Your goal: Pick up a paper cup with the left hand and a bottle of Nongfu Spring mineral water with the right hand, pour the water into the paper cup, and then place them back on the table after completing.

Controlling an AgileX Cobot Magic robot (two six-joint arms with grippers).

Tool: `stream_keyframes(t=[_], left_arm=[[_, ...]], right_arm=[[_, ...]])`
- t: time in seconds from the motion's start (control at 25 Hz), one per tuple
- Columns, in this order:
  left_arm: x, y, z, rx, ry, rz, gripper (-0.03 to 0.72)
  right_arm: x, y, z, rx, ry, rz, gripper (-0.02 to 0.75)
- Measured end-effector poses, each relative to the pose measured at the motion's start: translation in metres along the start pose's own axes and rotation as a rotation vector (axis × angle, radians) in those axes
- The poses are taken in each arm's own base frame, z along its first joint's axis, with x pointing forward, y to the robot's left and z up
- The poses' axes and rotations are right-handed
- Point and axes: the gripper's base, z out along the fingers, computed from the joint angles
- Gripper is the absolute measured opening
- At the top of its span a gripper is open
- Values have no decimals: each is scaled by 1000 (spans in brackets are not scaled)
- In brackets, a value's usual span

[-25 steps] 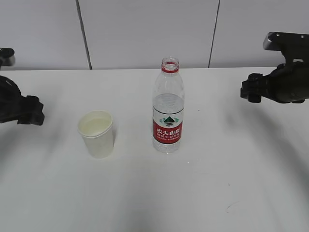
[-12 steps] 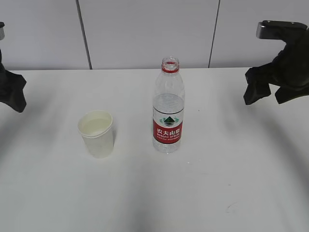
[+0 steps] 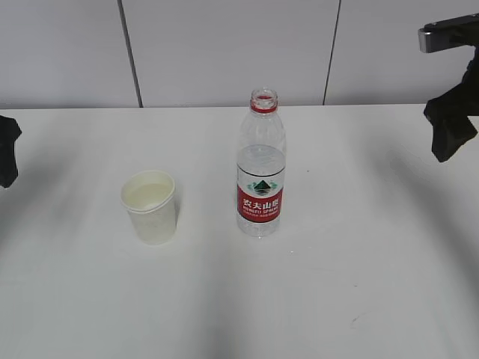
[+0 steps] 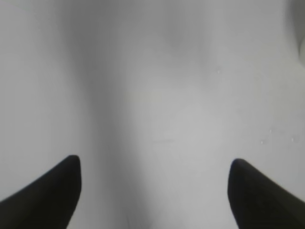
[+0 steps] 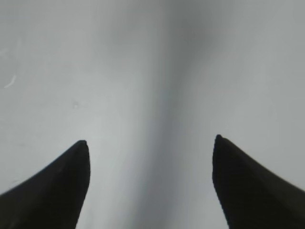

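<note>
A white paper cup stands upright on the white table, left of centre, with clear water in it. An uncapped Nongfu Spring bottle with a red label stands upright to its right, holding clear water to about half height. My left gripper is at the far left edge, far from the cup. In the left wrist view it is open and empty over bare table. My right gripper is raised at the far right edge, far from the bottle. In the right wrist view it is open and empty.
A grey panelled wall runs behind the table's back edge. Nothing else stands on the tabletop besides the cup and bottle.
Both arms have drawn outward and up from the middle, the left toward the left edge and the right toward the right edge. Cup and bottle have not moved.
</note>
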Motion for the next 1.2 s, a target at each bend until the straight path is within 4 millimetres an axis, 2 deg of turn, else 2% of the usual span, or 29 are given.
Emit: stream_keyframes(t=[0.2,0.4,0.52,0.8,1.2], left_arm=[[2,1,-7,-9,-19,1,573],[14,3,-34,-14,-84,-6,573],[23,3,-51,-5,-122,-15,573],[51,0,-73,29,-164,-31,573],[124,-6,-61,30,-173,-30,573]], right_arm=[[2,1,-2,-10,29,4,588],[3,3,-4,-46,24,20,588],[12,5,-12,-61,12,27,588],[61,11,-28,-79,11,34,588],[141,21,-40,-89,-64,44,588]])
